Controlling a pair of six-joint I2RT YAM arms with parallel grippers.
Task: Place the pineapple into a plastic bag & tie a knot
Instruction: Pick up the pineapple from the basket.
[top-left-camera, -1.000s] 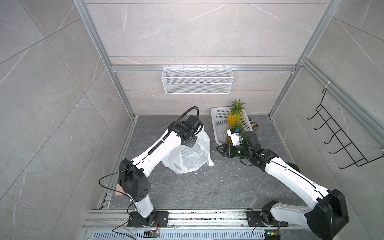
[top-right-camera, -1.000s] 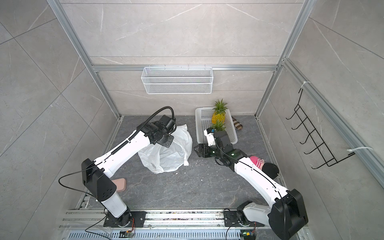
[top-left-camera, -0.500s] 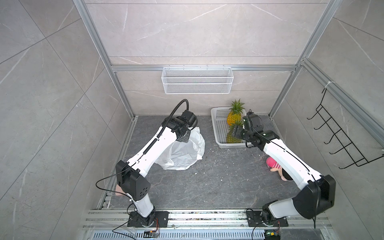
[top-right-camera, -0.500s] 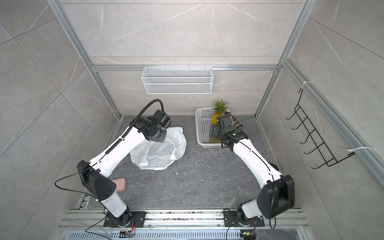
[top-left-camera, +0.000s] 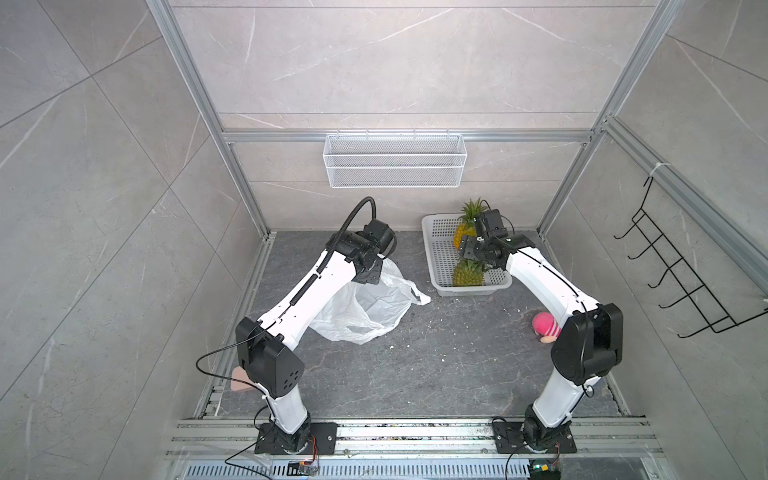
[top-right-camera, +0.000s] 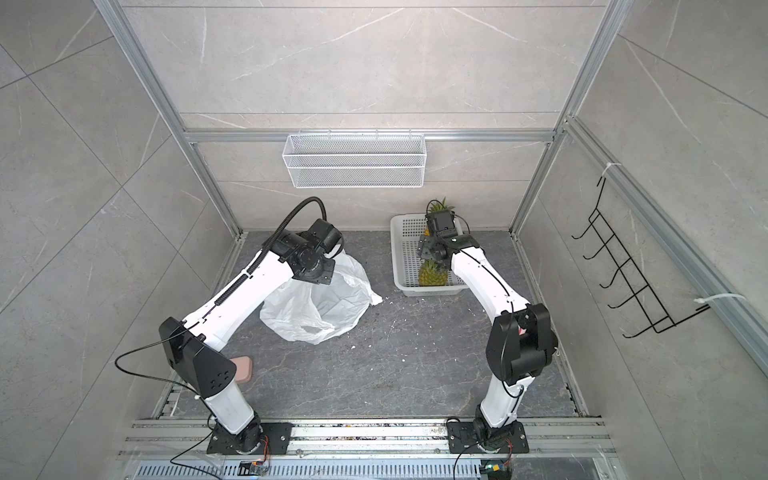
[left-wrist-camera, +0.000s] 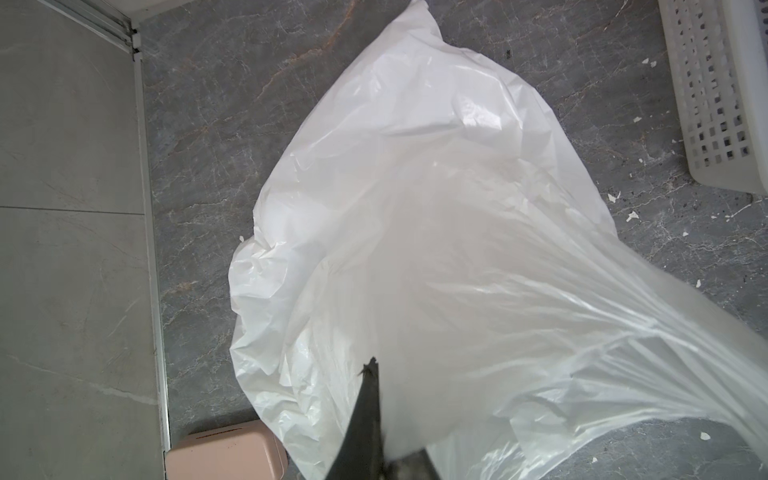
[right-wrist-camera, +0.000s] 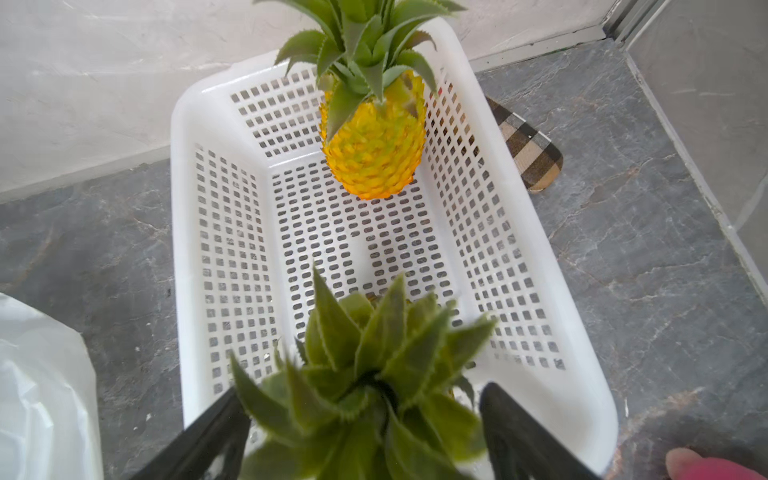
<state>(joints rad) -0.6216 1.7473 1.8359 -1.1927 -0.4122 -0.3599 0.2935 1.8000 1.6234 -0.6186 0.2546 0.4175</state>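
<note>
1. The right end effector (right-wrist-camera: 361, 432) is open wide. Its two black fingers (right-wrist-camera: 208, 432) stand on each side of the green leaves of the near pineapple (right-wrist-camera: 374, 374). They do not squeeze it yet.
2. The left end effector (left-wrist-camera: 374, 399) is closed tight on a bunch of the plastic bag (left-wrist-camera: 436, 208) and holds that part up.
3. The rest of the bag lies spread out on the counter (top-left-camera: 415, 365), on the left side. It looks empty.
4. The near pineapple stands in the white basket (top-left-camera: 432, 253) at the far right. A yellow pineapple (right-wrist-camera: 374, 153) stands behind it in the same basket.
5. I think the task is only at the start. No pineapple is in the bag, and there is no knot. What is left is to grab the pineapple, lift it, put it in the bag and tie the handles.
6. Count: two pineapples, one bag, one basket and two arms. There is also one pink toy (top-left-camera: 544, 326) at the near right. One pink block (left-wrist-camera: 224, 453) sits at the near left. One checked thing (right-wrist-camera: 528, 149) lies just beside the basket.
</note>
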